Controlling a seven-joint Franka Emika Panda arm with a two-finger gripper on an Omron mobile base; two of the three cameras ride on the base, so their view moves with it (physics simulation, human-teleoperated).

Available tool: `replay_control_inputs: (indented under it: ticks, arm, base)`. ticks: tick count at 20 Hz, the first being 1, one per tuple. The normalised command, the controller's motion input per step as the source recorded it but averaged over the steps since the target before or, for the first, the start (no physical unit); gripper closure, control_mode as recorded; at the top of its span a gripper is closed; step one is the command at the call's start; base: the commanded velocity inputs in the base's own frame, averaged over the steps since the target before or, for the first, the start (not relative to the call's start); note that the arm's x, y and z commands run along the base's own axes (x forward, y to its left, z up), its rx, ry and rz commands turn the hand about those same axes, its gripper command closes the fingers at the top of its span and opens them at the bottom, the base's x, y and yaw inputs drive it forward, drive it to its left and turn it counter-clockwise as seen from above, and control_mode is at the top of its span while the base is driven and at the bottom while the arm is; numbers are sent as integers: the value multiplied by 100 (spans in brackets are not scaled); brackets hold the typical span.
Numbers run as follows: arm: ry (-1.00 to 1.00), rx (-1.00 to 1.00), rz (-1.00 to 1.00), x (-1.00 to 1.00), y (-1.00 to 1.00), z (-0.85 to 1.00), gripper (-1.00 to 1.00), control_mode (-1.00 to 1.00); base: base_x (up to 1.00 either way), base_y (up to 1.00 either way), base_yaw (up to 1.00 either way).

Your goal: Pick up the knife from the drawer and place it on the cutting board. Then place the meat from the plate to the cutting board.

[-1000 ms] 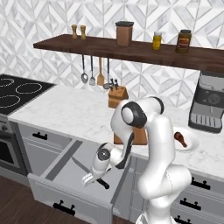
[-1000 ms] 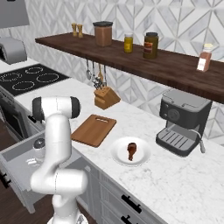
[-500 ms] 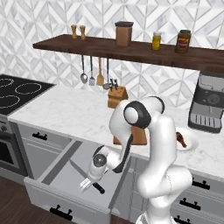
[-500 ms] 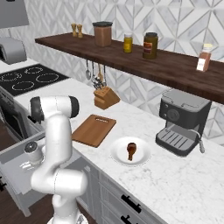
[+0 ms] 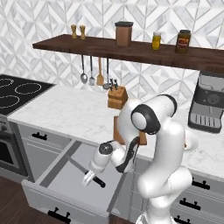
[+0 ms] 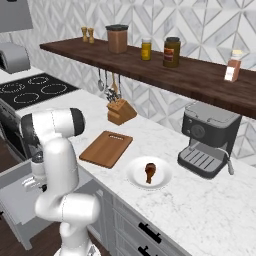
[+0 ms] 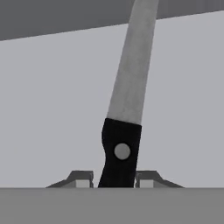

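White marble runs along the table (image 6: 210,200) beneath a patterned tile wall, and a dark wooden shelf (image 6: 200,75) carries jars above it. Down at the near edge the drawer (image 5: 65,183) stands pulled wide open, flat grey floor showing, black bar handle on its front. The arm folds over from the base and reaches down into it, and the pincer (image 5: 89,177) sits low over the drawer floor, toward the drawer's right side. Look at the hand view: the knife (image 7: 127,96) is held just off the grey floor, narrow silver blade running away toward the drawer's left side wall, black handle with its round rivet coming straight in between the two fingertips (image 7: 81,179). Both tips press close against the sides of the handle, so the pincer is clamped on the knife, right at the handle end. From the left base view the dark handle pokes out just past the pincer toward the drawer's right side, and the blade runs as a thin line off to the left above the floor.

Up on the table, the cutting board (image 6: 106,148) lies flat near the front edge, bare wood on top. Just beside it, along the same edge, sits the white plate (image 6: 135,172), and the meat (image 6: 149,171) rests in its middle. A knife block (image 6: 120,111) stands behind the board against the wall, utensils hanging above it. A coffee machine (image 6: 207,140) sits behind the plate, a black stovetop (image 6: 35,90) at the far left end.
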Motion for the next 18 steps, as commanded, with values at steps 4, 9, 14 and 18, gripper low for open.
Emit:
replay_control_inputs:
  ticks: [4,9,14,18]
  arm:
    - [0,0,22,-5,40,100,100,-100]
    - [0,-5,23,-37,23,100,100,-100]
    - [-2,-2,5,-2,0,100,100,-100]
    - [0,-9,-13,60,0,100,100,-100]
  base:
    - [0,0,0]
    - [0,0,0]
    - [0,0,0]
    - [0,0,0]
